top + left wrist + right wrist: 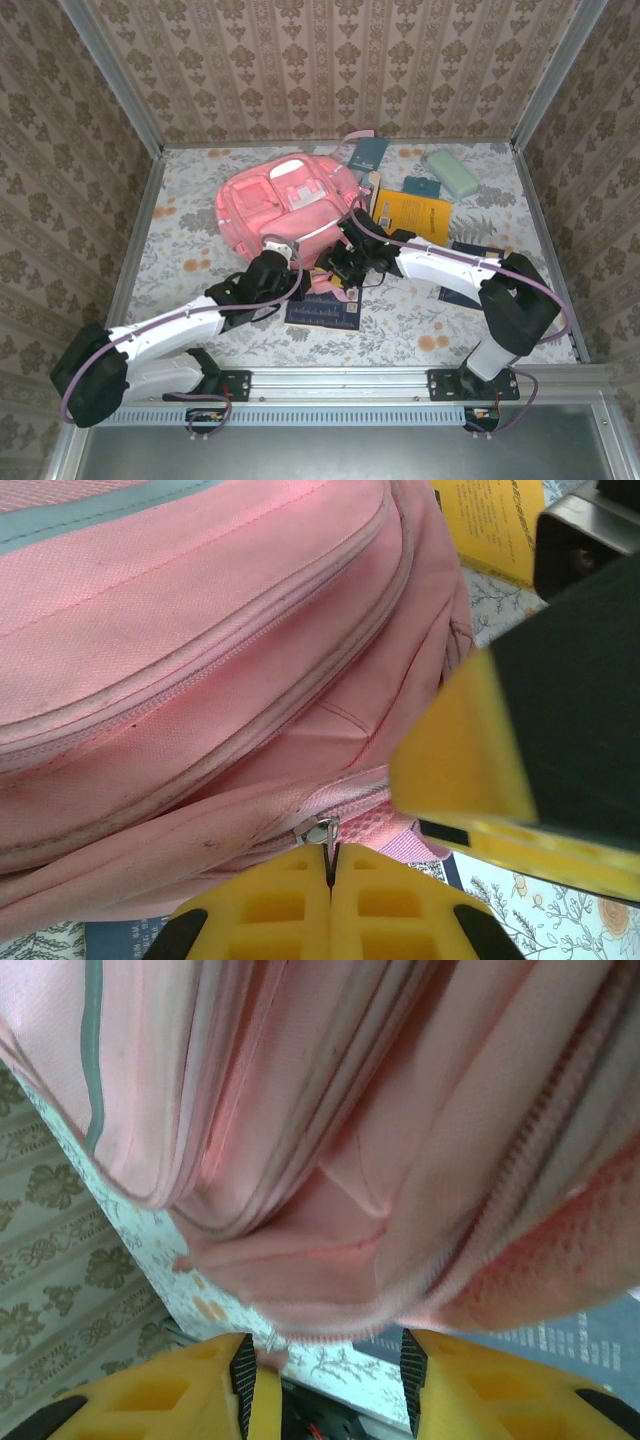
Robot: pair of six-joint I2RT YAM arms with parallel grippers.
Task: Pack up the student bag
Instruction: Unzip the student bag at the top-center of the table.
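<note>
Left of centre on the floral table (pixel 180 240): left gripper (pixel 330 865) clamped shut on a metal zipper pull (pixel 322 832). Centre: pink student bag (pixel 285 195) lying flat. Right: right gripper (pixel 325 1360), jaws apart at the bag's near edge.

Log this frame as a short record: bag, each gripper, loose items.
bag: bag, pink, lying on the table
left gripper: left gripper shut on the zipper pull
right gripper: right gripper open, at the bag's lower edge
loose items: yellow book and green case right of the bag; blue book in front of it
</note>
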